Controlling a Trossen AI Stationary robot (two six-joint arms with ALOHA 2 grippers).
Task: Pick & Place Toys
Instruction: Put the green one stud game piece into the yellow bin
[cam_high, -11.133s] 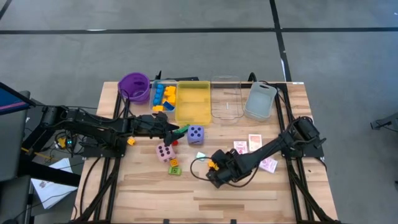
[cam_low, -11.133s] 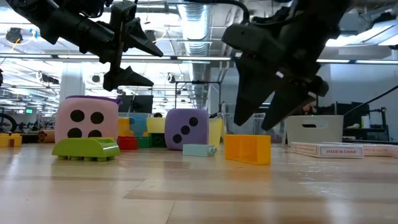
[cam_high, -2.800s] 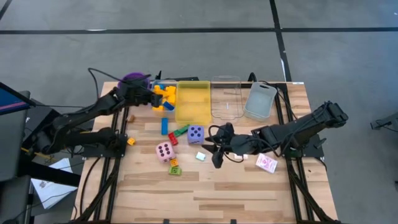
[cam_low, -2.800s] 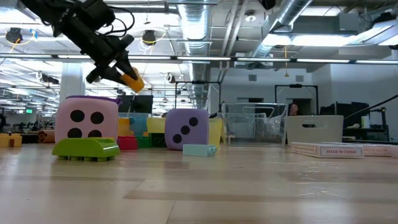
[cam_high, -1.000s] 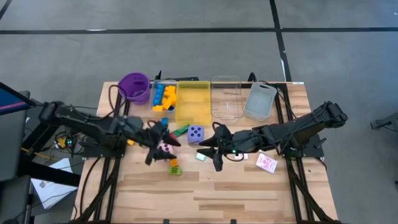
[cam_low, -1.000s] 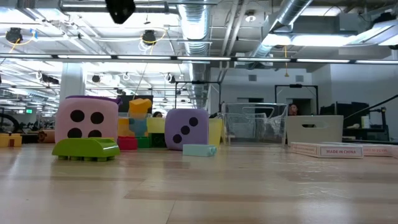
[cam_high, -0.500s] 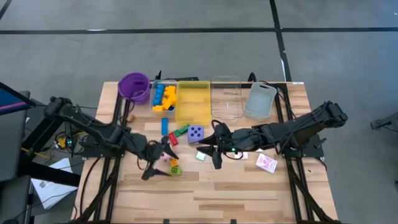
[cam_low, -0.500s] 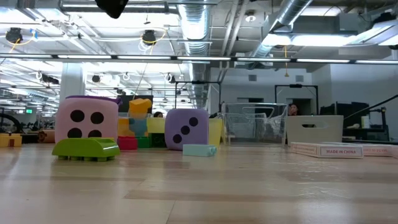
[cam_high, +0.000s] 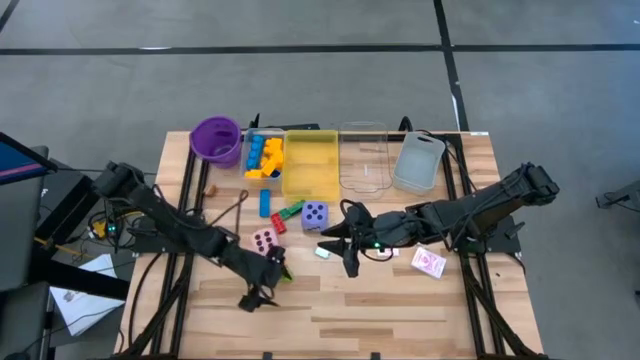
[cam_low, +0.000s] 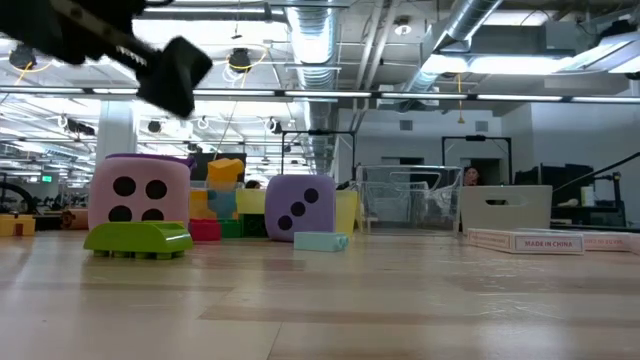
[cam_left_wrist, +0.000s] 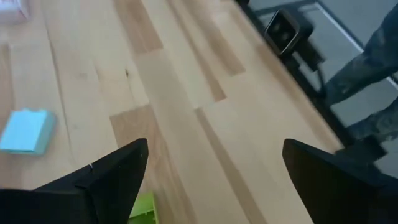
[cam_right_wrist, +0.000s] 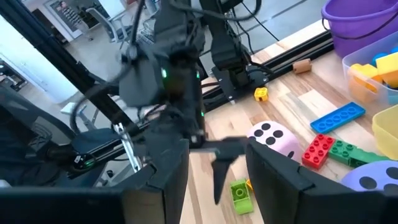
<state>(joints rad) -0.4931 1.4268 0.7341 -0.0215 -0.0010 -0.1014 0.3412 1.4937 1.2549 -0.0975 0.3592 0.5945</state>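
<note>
high view, left gripper (cam_high: 262, 280): wide open, empty, over table (cam_high: 400, 310) front-centre, just at 6 o'clock of pink die (cam_high: 265, 241).
high view, right gripper (cam_high: 343, 243): mid-table, fingers part spread, nothing seen held; small light-blue block (cam_high: 322, 251) just at its 8 o'clock.
high view, toys: purple die (cam_high: 314, 214) at 1 o'clock of pink die; green block (cam_high: 291, 211), red block (cam_high: 278, 224), blue bar (cam_high: 264, 203) between dice and trays. Yellow/blue blocks piled in clear tray (cam_high: 263, 156) by purple cup (cam_high: 216, 138). Card pack (cam_high: 428, 262) at 4 o'clock of right gripper.
high view, trays: yellow tray (cam_high: 311, 165), clear bin (cam_high: 363, 157), grey tray (cam_high: 418, 162) along far edge.
low view: pink die (cam_low: 139, 192) w/ lime block (cam_low: 138, 238) in front, purple die (cam_low: 299, 208), light-blue block (cam_low: 320, 240), card pack (cam_low: 523, 240) at far 3 o'clock. Dark arm part at top, 10 o'clock.
left wrist view: fingers (cam_left_wrist: 106, 177) far apart over bare wood; light-blue block (cam_left_wrist: 26, 131) and lime block (cam_left_wrist: 144, 206) beside.
right wrist view: own fingers (cam_right_wrist: 277, 180) w/ gap, empty; pink die (cam_right_wrist: 273, 136), red block (cam_right_wrist: 318, 150), green block (cam_right_wrist: 346, 151), blue bar (cam_right_wrist: 336, 116), lime block (cam_right_wrist: 239, 191) ahead; left arm beyond.
</note>
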